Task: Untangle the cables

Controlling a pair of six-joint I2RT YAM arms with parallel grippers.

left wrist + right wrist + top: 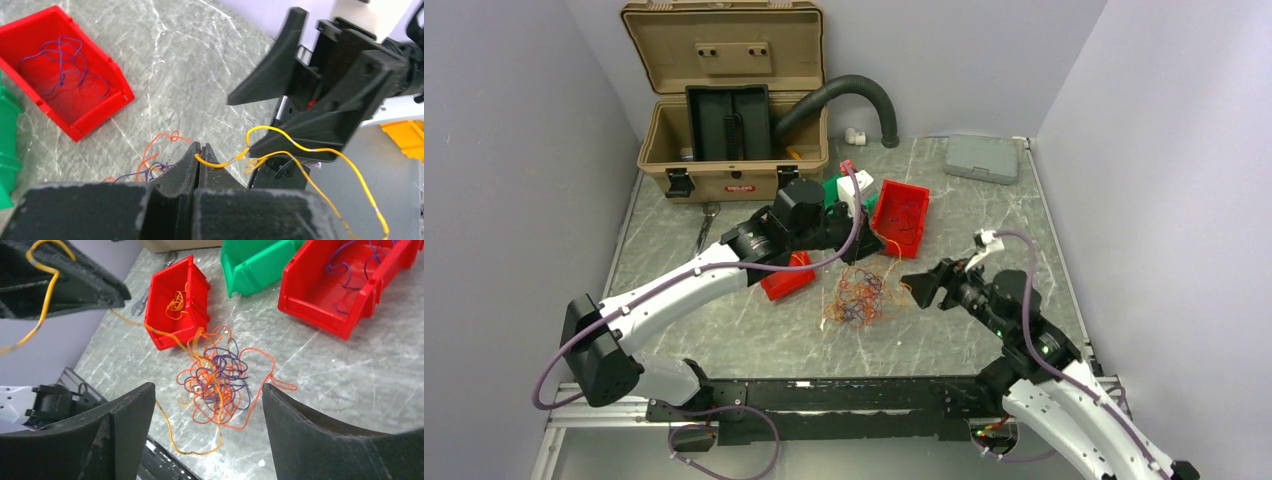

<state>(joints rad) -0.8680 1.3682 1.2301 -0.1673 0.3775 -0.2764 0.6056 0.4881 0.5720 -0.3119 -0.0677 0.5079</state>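
Grey marbled table (pixel 984 330) fills the frame from overhead, with a tan toolbox (pixel 724 60) open at upper left and a black hose (pixel 864 90) arching out of it. A large red bin (pixel 325 315) holding purple strands sits at centre, a green bin (pixel 250 270) beside it and a small red bin (pixel 172 340) with yellow strands left of centre.

The tangle of cables (pixel 215 377) lies on the table below the bins, orange, purple and yellow loops knotted together. The right gripper (pixel 207 390) hovers to the right of it, fingers wide apart. The left gripper (pixel 200 155) is pinched tight on one yellow cable (pixel 220 164), whose far end trails down into the heap.

To free it well, the right fingers should probably press or pinch the heap while the left draws slowly away, watching for loops that lift. In the left wrist view the yellow cable seems to cross the right gripper's lower finger, so it may snag there; the bins crowd the upper side
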